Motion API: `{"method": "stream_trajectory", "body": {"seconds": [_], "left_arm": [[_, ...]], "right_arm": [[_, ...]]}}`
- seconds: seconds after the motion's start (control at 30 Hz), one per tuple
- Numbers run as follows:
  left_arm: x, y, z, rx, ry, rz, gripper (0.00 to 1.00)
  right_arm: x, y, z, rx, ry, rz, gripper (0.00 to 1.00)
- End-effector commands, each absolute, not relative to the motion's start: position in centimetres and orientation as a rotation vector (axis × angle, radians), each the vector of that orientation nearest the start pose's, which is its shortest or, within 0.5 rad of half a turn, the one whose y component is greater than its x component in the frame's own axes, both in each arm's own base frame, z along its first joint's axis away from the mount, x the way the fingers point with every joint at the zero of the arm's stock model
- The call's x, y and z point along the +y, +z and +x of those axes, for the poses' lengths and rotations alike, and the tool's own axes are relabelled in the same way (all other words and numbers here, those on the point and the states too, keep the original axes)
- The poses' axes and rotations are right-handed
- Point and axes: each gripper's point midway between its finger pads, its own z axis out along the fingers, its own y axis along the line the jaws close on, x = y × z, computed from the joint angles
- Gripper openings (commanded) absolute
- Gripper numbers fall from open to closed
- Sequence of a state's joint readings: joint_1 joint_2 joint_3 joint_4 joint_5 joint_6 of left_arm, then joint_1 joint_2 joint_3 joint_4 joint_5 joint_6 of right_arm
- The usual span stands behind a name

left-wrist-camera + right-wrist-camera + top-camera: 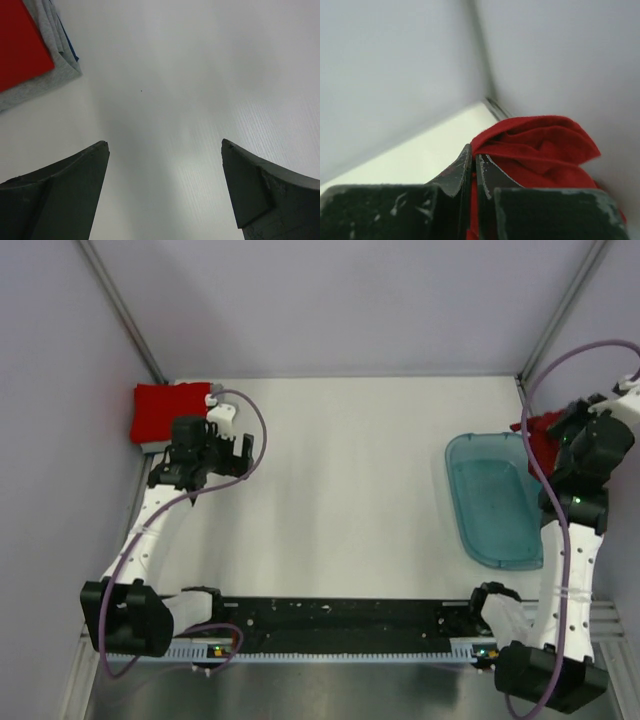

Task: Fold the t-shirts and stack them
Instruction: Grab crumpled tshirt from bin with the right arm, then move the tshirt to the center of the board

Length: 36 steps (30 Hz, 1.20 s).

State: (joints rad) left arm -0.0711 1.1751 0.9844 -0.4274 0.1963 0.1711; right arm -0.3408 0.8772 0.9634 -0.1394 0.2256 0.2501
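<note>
A folded brighter red t-shirt (166,410) lies on a folded grey t-shirt at the table's far left corner; in the left wrist view the red one (20,45) sits over the grey one (55,65). My left gripper (212,452) is open and empty just in front of that stack, its fingertips (95,155) over bare table. My right gripper (560,435) is shut on a crumpled dark red t-shirt (538,432) at the far right edge, beside the wall; in the right wrist view the cloth (540,150) bunches past the closed jaws.
A translucent teal plastic tub (492,498) sits on the table at the right, just left of my right arm. Walls enclose the table on the left, back and right. A black rail (330,625) runs along the near edge.
</note>
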Motion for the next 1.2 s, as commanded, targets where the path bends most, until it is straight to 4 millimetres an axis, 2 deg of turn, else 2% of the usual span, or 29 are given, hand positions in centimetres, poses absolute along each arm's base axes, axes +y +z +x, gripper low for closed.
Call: {"method": "stream_trajectory", "body": {"seconds": [0.0,0.07,0.17,0.23,0.27,0.33,0.4,0.47,0.5,0.57,0.63,0.7,0.77,0.83,0.9,0.93,1.0,1.1,1.17], "left_arm": [[-4.9,23.2,35.8,2.038,-0.142,0.357,0.98],[-4.7,23.6,36.1,2.033,-0.142,0.339,0.98],[-4.7,23.7,36.6,2.042,-0.156,0.327,0.98],[-4.5,23.6,36.8,2.053,-0.158,0.317,0.98],[-4.4,23.6,36.9,2.058,-0.157,0.311,0.98],[-3.9,23.5,37.0,2.063,-0.157,0.292,0.98],[-2.6,23.8,37.2,2.063,-0.147,0.247,0.98],[-1.0,24.2,37.3,2.059,-0.126,0.199,0.98],[-0.2,24.2,37.4,2.061,-0.115,0.175,0.98],[1.5,24.7,37.5,2.056,-0.087,0.13,0.98],[2.9,25.1,37.6,2.054,-0.063,0.09,0.98],[4.5,25.5,37.5,2.047,-0.038,0.049,0.98],[6.1,26.0,37.3,2.036,-0.016,0.012,0.99],[7.2,26.1,37.1,2.034,0.006,-0.009,0.99],[7.7,25.9,37.1,2.037,0.024,-0.001,0.99],[7.7,25.8,37.0,2.04,0.029,0.012,0.99],[7.0,25.0,37.0,2.051,-0.013,0.055,0.98],[5.0,23.8,36.6,2.052,-0.108,0.171,0.97],[3.6,23.0,36.2,2.049,-0.186,0.233,0.95]], "right_arm": [[-2.6,53.6,28.8,1.15,0.059,0.078,0.0],[0.6,57.6,28.1,1.063,0.112,-0.063,0.0],[2.0,62.2,27.6,0.958,0.113,-0.113,0.0],[4.2,65.2,26.5,0.884,0.203,-0.2,0.0],[6.4,66.5,25.3,0.841,0.298,-0.292,0.0],[11.6,67.5,23.3,0.784,0.515,-0.486,0.0],[16.5,67.0,21.6,0.758,0.718,-0.627,0.0],[21.5,64.7,20.9,0.771,0.876,-0.754,0.0],[24.2,62.9,20.9,0.793,0.919,-0.829,0.0],[30.1,59.2,18.7,0.769,1.02,-1.039,0.0],[34.3,56.2,16.6,0.731,1.149,-1.198,0.0],[36.9,54.4,14.6,0.705,1.323,-1.292,0.0],[37.9,52.8,14.3,0.69,1.448,-1.341,0.0],[38.3,50.4,15.3,0.716,1.445,-1.378,0.0],[38.4,46.9,17.5,0.815,1.381,-1.401,0.0],[38.4,44.4,18.7,0.874,1.333,-1.42,0.0],[37.5,39.9,20.8,1.003,1.294,-1.424,0.0],[34.7,33.8,25.2,1.168,1.227,-1.372,0.01],[33.0,30.5,30.4,1.351,1.092,-1.244,0.17]]}}
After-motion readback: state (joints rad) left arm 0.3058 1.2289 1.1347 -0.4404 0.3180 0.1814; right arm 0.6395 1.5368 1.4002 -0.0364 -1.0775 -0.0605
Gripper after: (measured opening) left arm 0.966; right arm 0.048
